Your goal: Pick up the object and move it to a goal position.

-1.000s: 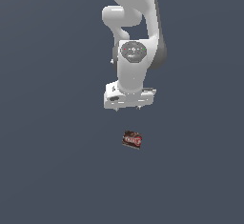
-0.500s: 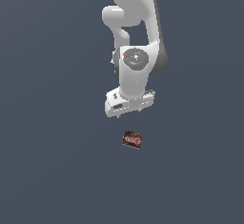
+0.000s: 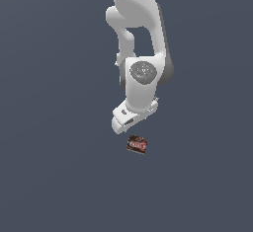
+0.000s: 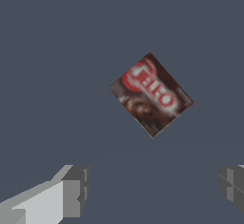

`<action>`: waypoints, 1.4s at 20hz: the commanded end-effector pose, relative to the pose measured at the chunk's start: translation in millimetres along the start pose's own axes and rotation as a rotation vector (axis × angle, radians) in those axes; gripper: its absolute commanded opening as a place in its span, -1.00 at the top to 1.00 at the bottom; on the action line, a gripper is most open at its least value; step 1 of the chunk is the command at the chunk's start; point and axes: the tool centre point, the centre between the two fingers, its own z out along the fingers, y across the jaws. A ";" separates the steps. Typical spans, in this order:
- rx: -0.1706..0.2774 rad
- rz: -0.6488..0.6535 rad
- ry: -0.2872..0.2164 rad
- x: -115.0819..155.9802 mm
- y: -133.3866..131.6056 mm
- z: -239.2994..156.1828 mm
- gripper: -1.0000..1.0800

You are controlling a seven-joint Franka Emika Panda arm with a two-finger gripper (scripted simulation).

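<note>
The object (image 3: 137, 144) is a small dark brown box with a red and white label, lying flat on the grey floor. In the wrist view the object (image 4: 151, 94) sits turned at an angle, apart from both fingers. My gripper (image 4: 152, 189) is open, its two grey fingertips (image 4: 76, 189) spread wide with nothing between them. In the exterior view the white hand (image 3: 132, 117) hangs just above the object, a little toward the exterior view's left; its fingers are hidden behind the hand there.
A plain dark grey floor (image 3: 54, 176) surrounds the object on all sides. The white arm (image 3: 136, 28) rises out of the exterior view's top.
The hand has rotated and tilted over the last second and come lower, closer to the object. The object has not moved.
</note>
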 end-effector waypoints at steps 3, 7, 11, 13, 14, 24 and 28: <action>-0.004 -0.132 0.007 10.4 3.4 9.3 -0.92; -0.007 -0.247 0.013 19.3 6.2 17.6 -0.92; -0.010 -0.361 0.021 28.0 8.9 26.1 -0.92; -0.012 -0.418 0.025 32.3 10.3 30.3 -0.92; -0.013 -0.446 0.027 34.3 11.0 32.4 -0.92; -0.020 -0.645 0.043 48.7 15.8 47.5 -0.92; -0.022 -0.685 0.047 51.5 16.8 50.5 -0.92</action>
